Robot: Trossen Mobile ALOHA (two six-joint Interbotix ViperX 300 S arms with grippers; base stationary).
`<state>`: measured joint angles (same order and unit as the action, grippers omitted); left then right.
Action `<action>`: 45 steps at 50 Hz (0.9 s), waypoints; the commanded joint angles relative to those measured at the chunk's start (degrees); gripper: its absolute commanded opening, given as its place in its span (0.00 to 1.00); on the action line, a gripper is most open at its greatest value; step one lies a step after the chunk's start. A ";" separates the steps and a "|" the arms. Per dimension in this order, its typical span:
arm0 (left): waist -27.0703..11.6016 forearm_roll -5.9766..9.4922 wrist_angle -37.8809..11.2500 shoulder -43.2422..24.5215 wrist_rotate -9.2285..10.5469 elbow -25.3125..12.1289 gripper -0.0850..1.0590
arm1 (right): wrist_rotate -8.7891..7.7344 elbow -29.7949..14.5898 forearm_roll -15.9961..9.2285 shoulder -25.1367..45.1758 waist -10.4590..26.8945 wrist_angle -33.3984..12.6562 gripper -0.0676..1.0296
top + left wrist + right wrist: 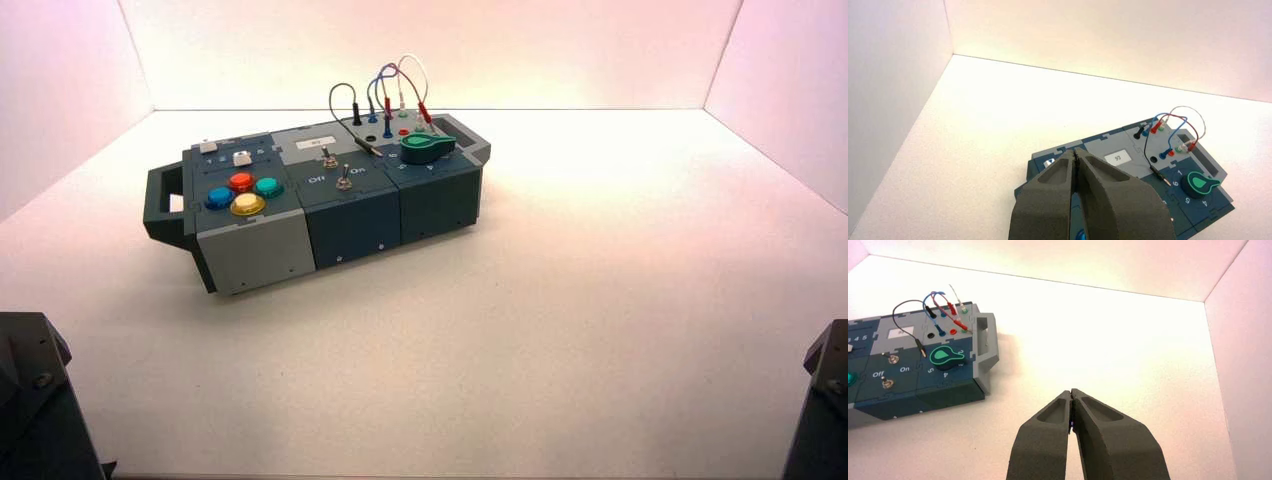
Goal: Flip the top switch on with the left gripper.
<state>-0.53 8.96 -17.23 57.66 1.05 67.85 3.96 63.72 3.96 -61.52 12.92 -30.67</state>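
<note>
The top switch (330, 158) is a small silver toggle on the box's dark blue middle section, just behind its twin (343, 180), which is labelled Off and On. It also shows in the right wrist view (893, 359). In the left wrist view it is hidden behind my fingers. My left gripper (1076, 152) is shut and empty, held back from the box on its near left side. The left arm (35, 400) is parked at the near left corner. My right gripper (1071, 391) is shut and empty over bare table, right of the box.
The box (250, 250) stands turned at the left middle of the white table. It has coloured round buttons (243, 192) on its left section. A green knob (428, 148) and plugged wires (390, 85) are on its right section. White walls enclose the table. The right arm (825, 400) is parked near right.
</note>
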 commanded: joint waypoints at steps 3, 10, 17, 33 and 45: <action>0.26 0.00 0.44 -0.26 -0.09 -0.88 0.05 | 0.18 -0.88 -0.26 0.26 -0.18 0.26 0.04; 0.26 -0.09 0.35 -0.26 -0.09 -0.88 0.05 | 0.18 -0.88 -0.35 0.26 -0.09 0.18 0.04; 0.26 0.00 0.35 -0.70 -0.09 -0.79 0.05 | 0.00 -1.05 -1.05 0.62 0.35 0.26 0.04; -5.89 0.00 0.35 -13.97 -0.09 -4.04 0.05 | -0.35 -6.94 -4.48 13.27 5.45 -0.26 0.04; -14.33 0.09 -2.72 -31.46 -0.09 -12.30 0.05 | -0.18 -14.50 -5.10 24.70 11.78 0.18 0.04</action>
<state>-12.22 8.96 -19.16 32.26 0.97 60.73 3.69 53.53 -0.88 -40.34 23.64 -31.20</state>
